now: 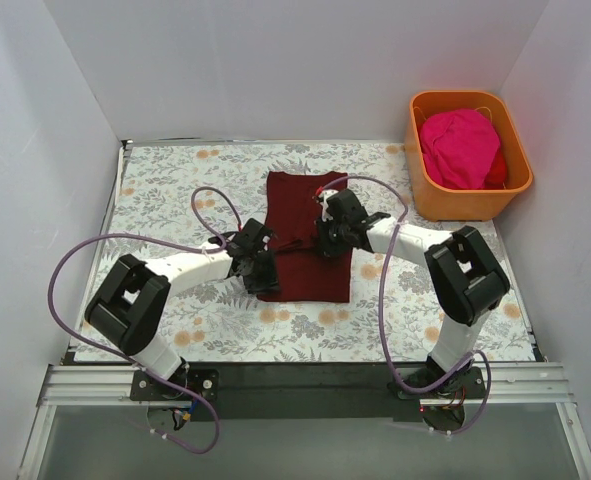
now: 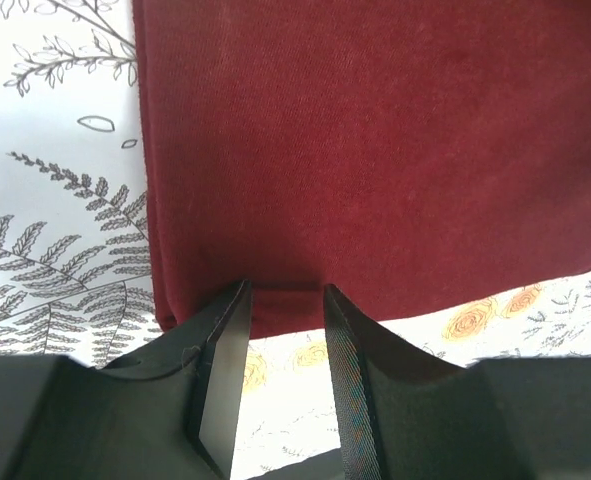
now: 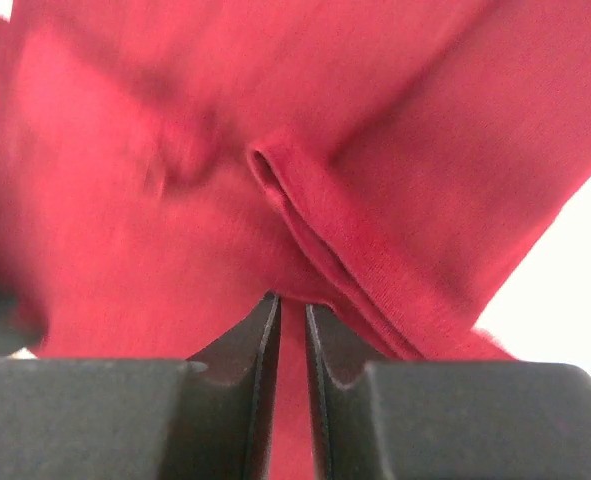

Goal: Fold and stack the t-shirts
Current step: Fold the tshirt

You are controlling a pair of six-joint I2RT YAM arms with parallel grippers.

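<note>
The dark maroon t-shirt (image 1: 305, 240) lies folded into a long strip in the middle of the table. My left gripper (image 1: 263, 270) is at its near left edge. In the left wrist view the left gripper (image 2: 285, 300) is open, its fingertips (image 2: 237, 296) at the shirt's hem (image 2: 375, 180), with nothing held. My right gripper (image 1: 326, 238) is over the shirt's right side. In the right wrist view the right gripper (image 3: 292, 305) is shut on a raised fold of the maroon cloth (image 3: 305, 200). The magenta-pink t-shirt (image 1: 460, 148) lies bunched in the tub.
An orange plastic tub (image 1: 465, 205) stands at the back right corner. The table has a floral cover (image 1: 175, 190), white walls on three sides, and a dark rail along the near edge. Purple cables loop off both arms.
</note>
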